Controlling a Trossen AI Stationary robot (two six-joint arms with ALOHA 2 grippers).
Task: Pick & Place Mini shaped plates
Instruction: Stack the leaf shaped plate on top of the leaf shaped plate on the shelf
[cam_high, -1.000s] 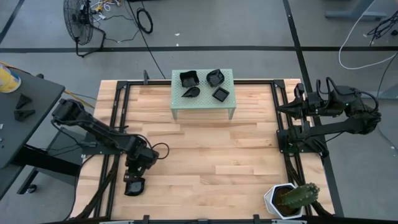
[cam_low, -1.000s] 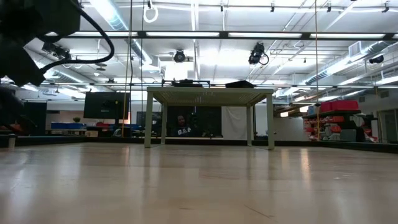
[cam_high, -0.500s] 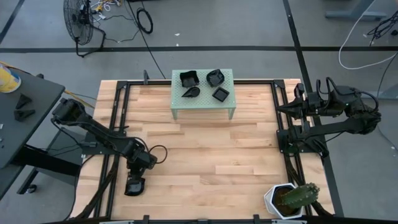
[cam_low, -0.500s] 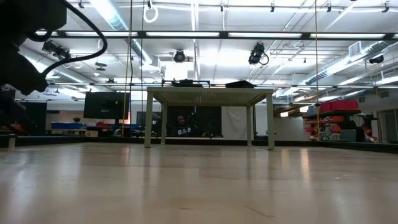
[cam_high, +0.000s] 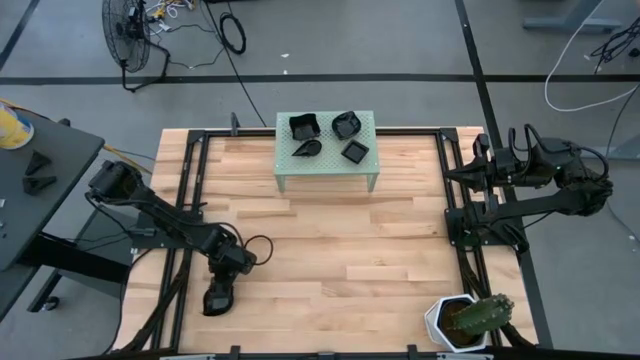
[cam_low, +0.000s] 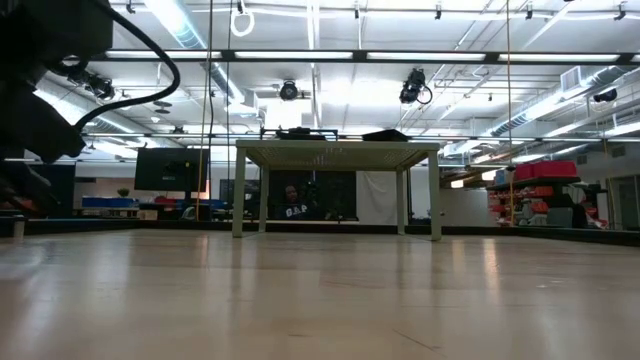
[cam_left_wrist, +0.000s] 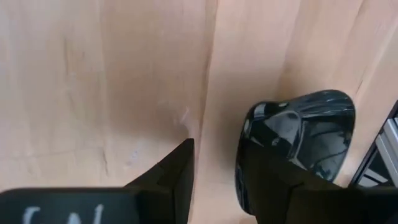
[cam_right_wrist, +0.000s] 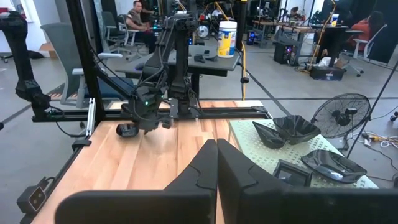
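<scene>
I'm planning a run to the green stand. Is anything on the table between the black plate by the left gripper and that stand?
Nothing visible. Only bare wood lies between the black plate, at the left gripper, and the green stand. The cactus pot sits in the opposite near corner, well off that line.

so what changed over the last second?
Left gripper swung slightly toward the table's middle near the front-left corner, fingers straddling the rim of a black mini plate. Four plates on the green stand, right arm and cactus pot unchanged.
</scene>
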